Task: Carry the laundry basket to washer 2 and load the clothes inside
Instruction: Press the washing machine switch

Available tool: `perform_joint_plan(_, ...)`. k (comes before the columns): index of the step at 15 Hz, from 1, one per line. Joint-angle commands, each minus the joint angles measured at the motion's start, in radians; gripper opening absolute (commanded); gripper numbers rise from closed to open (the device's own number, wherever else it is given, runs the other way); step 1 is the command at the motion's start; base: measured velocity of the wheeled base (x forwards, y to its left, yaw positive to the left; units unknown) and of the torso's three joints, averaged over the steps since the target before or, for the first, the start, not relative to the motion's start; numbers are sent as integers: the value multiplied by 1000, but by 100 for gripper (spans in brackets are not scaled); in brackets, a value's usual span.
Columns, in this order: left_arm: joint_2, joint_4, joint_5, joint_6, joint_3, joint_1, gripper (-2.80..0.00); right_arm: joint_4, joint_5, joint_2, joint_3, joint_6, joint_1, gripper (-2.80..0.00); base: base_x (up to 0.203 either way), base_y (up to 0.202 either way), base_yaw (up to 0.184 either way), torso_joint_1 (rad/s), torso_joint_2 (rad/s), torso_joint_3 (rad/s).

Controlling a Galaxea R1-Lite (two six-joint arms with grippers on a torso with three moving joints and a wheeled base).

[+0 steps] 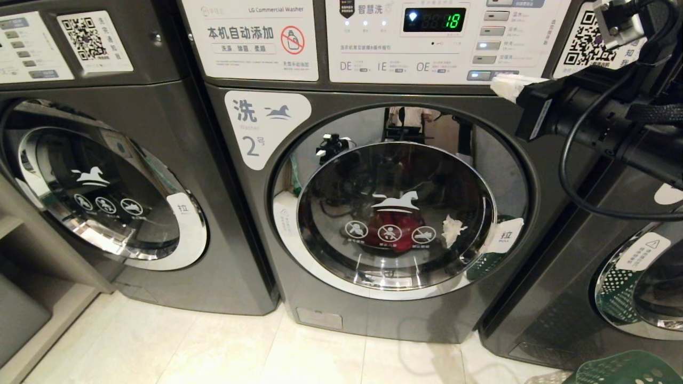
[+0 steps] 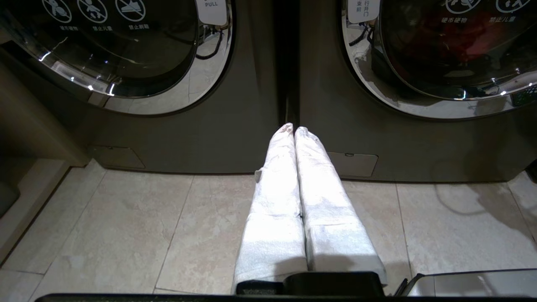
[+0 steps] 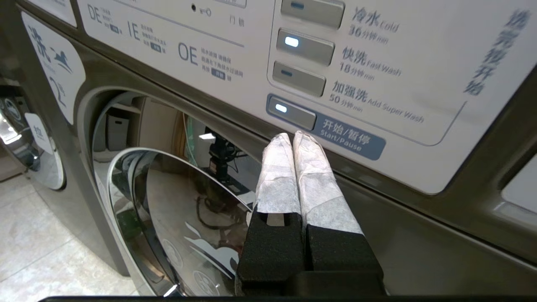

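Basket: the laundry basket [image 1: 624, 369] is sitting on the floor tiles [image 1: 213, 346] at the near right, only its green holed rim showing; it is standing beside the machines, so I judge the carrying is done. Whether anything is lying in it, I cannot tell.
Left gripper: the left gripper [image 2: 293, 130] is hanging low over the floor, wrapped fingers [image 2: 277, 184] pressed together on nothing, pointing at the seam between two washers; it is idling out of the working arm's way.
Right gripper: the right gripper [image 3: 292, 136] is reaching up at the control panel [image 3: 377, 63], fingers clenched and empty, forming one blunt tip for pushing; the tip is sitting just under the start/pause button [image 3: 291, 112].
Washer 2: washer 2 [image 1: 373, 213] is standing with its round door [image 1: 397, 218] closed.
Clothes: the clothes [image 1: 395, 229] are lying inside the drum, a red bundle glowing through the glass, so loading looks finished.
Display: the green display [image 1: 433, 20] is showing numbers, suggesting a programme is already chosen.
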Motion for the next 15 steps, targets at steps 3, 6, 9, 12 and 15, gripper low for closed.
perform_joint_plan(3,0,0,0,1,2,0,-280,-74,0,73,-18,-5,0,-280,0,0,0,0,0,0)
perform_joint_plan(6,0,0,0,-1,2,0,-280,-84,-3,102,-66,-4,0,-280,0,0,0,0,0,0)
perform_joint_plan(9,0,0,0,0,2,-1,-280,-82,-8,127,-99,-4,0,-280,0,0,0,0,0,0)
perform_joint_plan(12,0,0,0,-1,2,0,-280,-82,-11,133,-103,-6,-1,-280,0,0,0,0,0,0)
perform_joint_plan(15,0,0,0,-1,2,0,-280,-79,-13,115,-91,-8,-3,-280,0,0,0,0,0,0)
